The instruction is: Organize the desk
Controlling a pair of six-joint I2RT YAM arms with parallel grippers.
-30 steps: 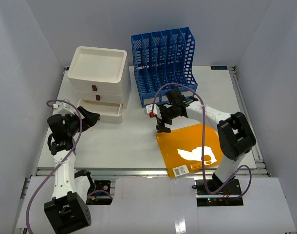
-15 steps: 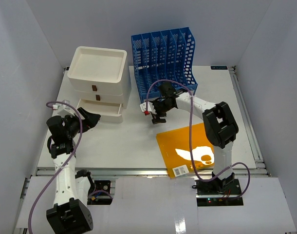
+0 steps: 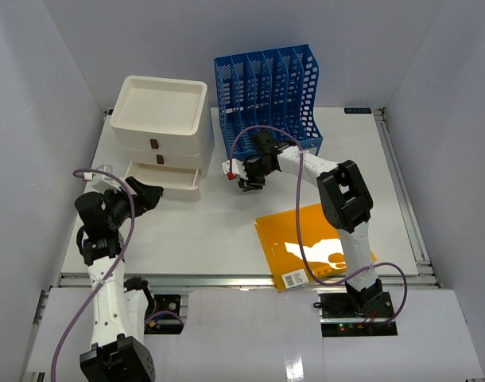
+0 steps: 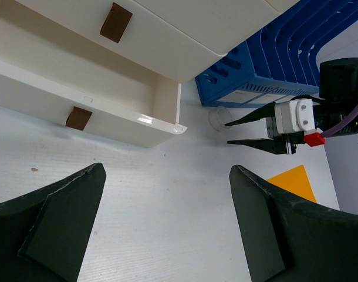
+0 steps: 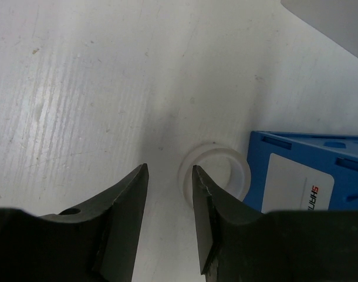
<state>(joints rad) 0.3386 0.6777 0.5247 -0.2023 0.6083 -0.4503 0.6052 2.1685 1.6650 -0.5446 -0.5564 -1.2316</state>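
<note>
The large flat white rectangular table (image 3: 219,231) with metal rail edges spans the whole booth floor and carries everything. Since a second ago the right arm (image 3: 306,163) has swung left and farther out, over the right part of the orange sheet and up to the front left corner of the blue slotted plastic file rack (image 3: 266,87), which stands at the far edge. Beside the rack, at the far left, sits the white three-drawer unit (image 3: 159,119) with its bottom drawer (image 3: 164,177) pulled open. The flat orange sheet with a white shape and a barcode label (image 3: 306,239) is now more covered; its near corner reaches the near rail. The left arm (image 3: 103,239) has barely shifted and hovers before the open drawer, its jaws spread wide and empty. The right jaws are released, slightly parted with nothing between them, low over the table just beside a small translucent white ring (image 5: 214,150) that lies against the rack's corner. Bare table stretches across the middle and near left, and along the right rail.
</note>
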